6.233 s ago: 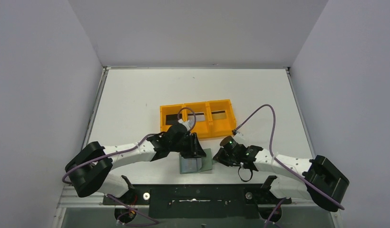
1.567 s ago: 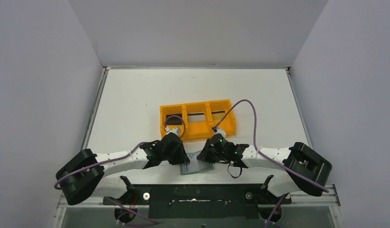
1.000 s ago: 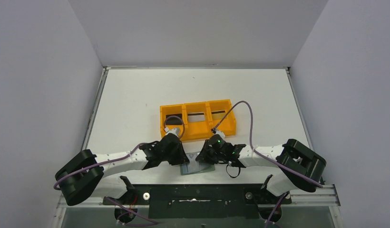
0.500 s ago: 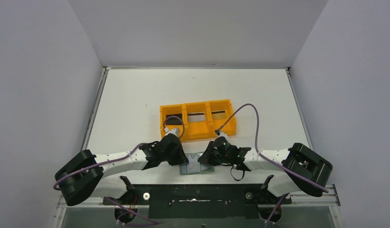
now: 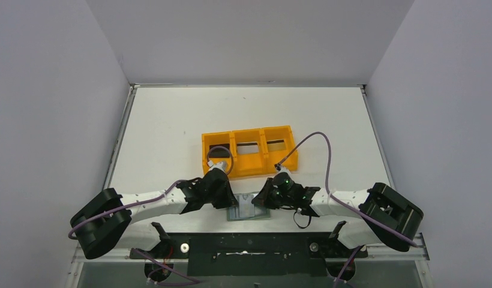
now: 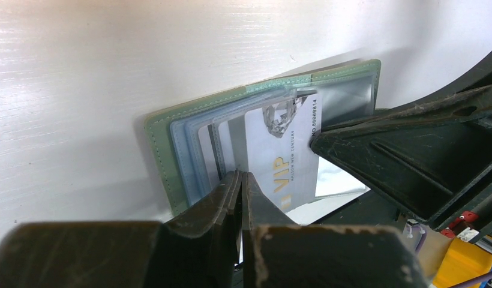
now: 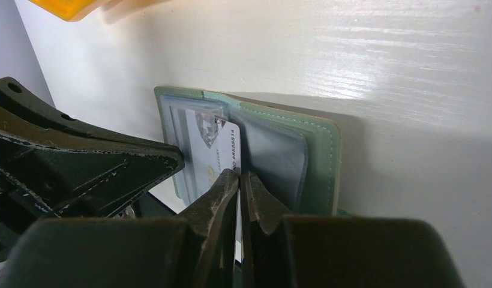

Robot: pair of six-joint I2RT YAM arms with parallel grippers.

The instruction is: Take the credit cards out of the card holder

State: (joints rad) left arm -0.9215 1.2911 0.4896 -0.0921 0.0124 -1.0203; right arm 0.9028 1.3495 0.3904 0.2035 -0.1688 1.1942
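Two claws are clamped tight at the near edge of the table: your left gripper on the open card holder, your right gripper on a long edge of the silvery card, a bite thin enough to slip or drag the holder along.

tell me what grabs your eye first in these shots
A bright orange tray sits in the middle of the white table. At the near edge the card holder lies open between both arms, the right claw pinched shut on a silvery VIP card poking from its pocket; the left claw is shut beside it.
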